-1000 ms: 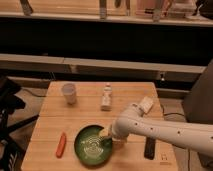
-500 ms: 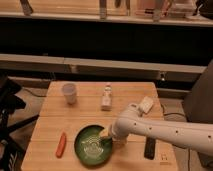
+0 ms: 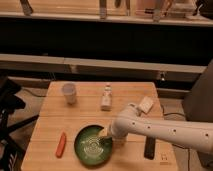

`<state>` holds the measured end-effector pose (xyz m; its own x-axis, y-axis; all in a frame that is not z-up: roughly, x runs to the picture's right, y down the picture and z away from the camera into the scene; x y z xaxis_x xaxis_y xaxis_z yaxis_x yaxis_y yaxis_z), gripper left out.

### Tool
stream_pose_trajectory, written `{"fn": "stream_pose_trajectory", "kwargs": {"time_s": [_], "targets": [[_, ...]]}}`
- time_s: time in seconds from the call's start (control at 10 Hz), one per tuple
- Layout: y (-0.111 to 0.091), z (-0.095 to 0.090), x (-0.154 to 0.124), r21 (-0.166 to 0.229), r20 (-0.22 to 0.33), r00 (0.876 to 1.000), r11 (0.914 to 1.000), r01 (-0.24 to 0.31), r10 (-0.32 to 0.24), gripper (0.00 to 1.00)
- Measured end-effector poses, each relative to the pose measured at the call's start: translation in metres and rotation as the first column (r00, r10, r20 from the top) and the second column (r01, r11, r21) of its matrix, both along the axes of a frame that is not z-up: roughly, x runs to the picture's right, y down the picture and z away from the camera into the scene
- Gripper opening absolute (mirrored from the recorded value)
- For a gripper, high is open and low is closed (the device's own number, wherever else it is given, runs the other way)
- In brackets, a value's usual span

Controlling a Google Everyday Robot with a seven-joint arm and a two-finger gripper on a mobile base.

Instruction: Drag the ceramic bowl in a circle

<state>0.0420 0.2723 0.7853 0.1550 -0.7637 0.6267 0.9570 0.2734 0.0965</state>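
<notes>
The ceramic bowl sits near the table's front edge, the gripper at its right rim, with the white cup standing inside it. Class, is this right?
Not quite. The camera view shows the white cup standing at the back left of the table, apart from the ceramic bowl. The gripper is at the bowl's right rim, as stated.

Likely a robotics lab or test space: 1 plain wooden table (image 3: pixel 130 95) stands before long ledges (image 3: pixel 100 64) behind it. A white robot arm (image 3: pixel 165 131) reaches in over the table's right side, its gripper (image 3: pixel 105 133) at the ceramic bowl (image 3: pixel 92 146) near the table's front edge.
</notes>
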Motion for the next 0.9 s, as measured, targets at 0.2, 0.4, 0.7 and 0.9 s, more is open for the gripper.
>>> {"fn": "stream_pose_trajectory", "kwargs": {"time_s": [0.2, 0.4, 0.7, 0.9], "targets": [[-0.0005, -0.0001, 0.0003, -0.001, -0.005, 1.000, 1.0000, 0.003, -0.003, 0.69], [-0.0005, 0.0003, -0.0001, -0.002, -0.008, 1.000, 1.0000, 0.006, -0.006, 0.56], [-0.0004, 0.0002, -0.0001, 0.001, -0.016, 1.000, 1.0000, 0.007, -0.007, 0.36], [-0.0021, -0.0008, -0.0026, 0.003, -0.018, 1.000, 0.9998, 0.017, -0.017, 0.12]]}}
